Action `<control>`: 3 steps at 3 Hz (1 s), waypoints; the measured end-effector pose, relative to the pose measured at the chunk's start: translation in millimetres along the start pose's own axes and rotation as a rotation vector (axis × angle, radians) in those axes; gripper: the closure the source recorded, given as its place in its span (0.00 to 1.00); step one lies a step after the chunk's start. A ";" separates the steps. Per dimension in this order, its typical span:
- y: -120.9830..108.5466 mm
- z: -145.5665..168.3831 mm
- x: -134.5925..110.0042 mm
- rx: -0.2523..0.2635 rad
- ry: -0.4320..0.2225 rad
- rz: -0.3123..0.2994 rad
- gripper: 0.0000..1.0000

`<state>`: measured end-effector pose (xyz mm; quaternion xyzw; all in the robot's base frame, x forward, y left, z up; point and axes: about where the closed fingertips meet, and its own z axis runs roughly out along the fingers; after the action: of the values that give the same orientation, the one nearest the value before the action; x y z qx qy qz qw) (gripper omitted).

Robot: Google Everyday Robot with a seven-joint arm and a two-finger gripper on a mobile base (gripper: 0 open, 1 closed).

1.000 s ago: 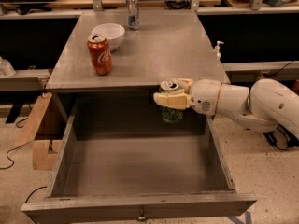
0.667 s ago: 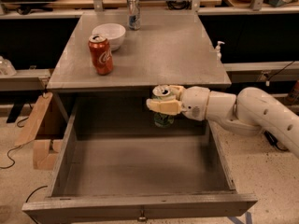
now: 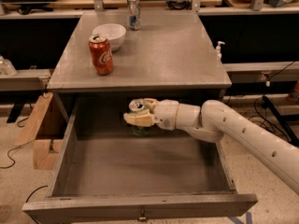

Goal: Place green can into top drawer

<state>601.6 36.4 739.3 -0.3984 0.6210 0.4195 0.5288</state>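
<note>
The green can hangs upright in my gripper, silver top up. The gripper is shut on it, its tan fingers wrapped around the upper part. It is held over the back middle of the open top drawer, just under the table's front edge and a little above the drawer floor. The drawer is pulled far out, grey and holds nothing else that I can see. Its small knob shows at the front centre. My white arm reaches in from the right.
On the grey table top stand a red-orange soda can, a white bowl and a slim silver-and-blue can. A cardboard box sits on the floor at the left. Cables lie on the floor at the right.
My gripper has carried the green can to the left and slightly down, from near the drawer's right side toward its back middle. The items on the table have not moved.
</note>
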 end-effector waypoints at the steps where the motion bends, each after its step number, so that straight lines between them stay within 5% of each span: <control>1: 5.9 26.4 20.2 -0.029 -0.036 -0.050 1.00; 2: 15.3 40.9 34.2 -0.036 -0.076 -0.101 1.00; 3: 17.0 43.4 34.2 -0.040 -0.079 -0.108 0.83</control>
<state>595.5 81.2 703.2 -0.4248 0.5687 0.4181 0.5668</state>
